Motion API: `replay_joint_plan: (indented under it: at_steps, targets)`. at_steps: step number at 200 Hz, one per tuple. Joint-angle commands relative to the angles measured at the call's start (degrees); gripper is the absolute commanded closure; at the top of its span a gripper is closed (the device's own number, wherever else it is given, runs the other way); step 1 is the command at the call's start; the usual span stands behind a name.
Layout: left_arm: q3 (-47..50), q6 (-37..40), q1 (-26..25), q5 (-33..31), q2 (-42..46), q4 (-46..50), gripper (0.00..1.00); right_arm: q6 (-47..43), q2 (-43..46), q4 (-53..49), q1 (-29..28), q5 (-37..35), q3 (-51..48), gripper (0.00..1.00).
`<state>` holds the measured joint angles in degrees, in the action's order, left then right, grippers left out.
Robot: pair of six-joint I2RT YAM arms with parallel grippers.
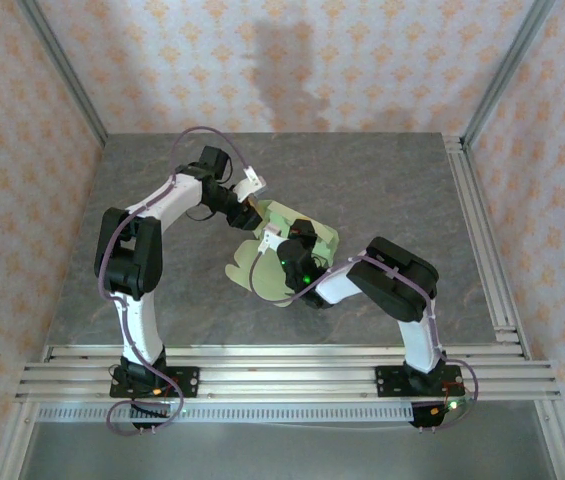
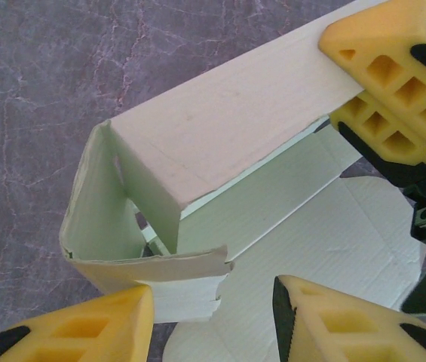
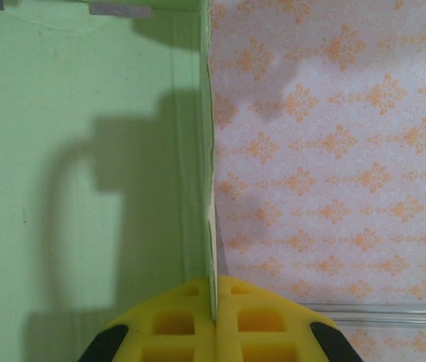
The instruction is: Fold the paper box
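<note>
Both arms bend inward to mid-frame over the grey surface (image 1: pixel 392 190), right fingers (image 3: pixel 175 320) clamped on a wall of the half-folded paper box (image 1: pixel 280 215), left fingers (image 2: pixel 84 328) apart around its corner.

Lab booth: wallpaper panels (image 1: pixel 362 60), aluminium rails (image 1: pixel 282 365)

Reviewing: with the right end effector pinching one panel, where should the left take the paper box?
Likely the ragged end flap of the paper box, the left end effector coming from the open end, one finger per face: it stands free and thin, opposite the panel the right end effector clamps.
</note>
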<state>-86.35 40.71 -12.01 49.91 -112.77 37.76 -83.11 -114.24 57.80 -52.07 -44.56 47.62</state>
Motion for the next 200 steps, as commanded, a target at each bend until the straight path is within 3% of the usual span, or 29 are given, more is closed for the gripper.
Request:
replay_joint_plan:
  at_steps: [1,45,78,108,145,160,200]
  targets:
    - [-1.1,1.5,-0.3,2.6,-0.2,2.9,0.54,1.4,1.1,0.0,0.1,0.6,0.5,1.00]
    - [4.4,-5.9,0.6,-1.3,3.0,-10.2,0.51,1.5,1.6,0.3,0.6,0.9,0.0,1.00]
    - [4.5,-9.4,3.5,1.2,4.7,-12.8,0.50,1.5,1.7,0.9,0.7,0.5,-1.0,1.00]
    - [4.3,-11.3,5.9,1.2,4.6,-14.3,0.55,1.3,1.6,1.3,0.7,0.4,-1.0,1.00]
    - [3.0,-10.7,6.8,0.2,3.7,-13.7,0.57,1.3,0.9,1.3,0.7,0.6,-0.4,1.00]
    - [0.0,-10.3,6.9,-1.0,0.4,-10.9,0.67,1.3,0.7,1.3,0.7,0.7,-0.2,1.00]
    - [-7.4,-6.2,5.9,0.7,-5.4,-1.8,0.67,1.1,0.6,1.4,0.8,0.5,-0.1,1.00]
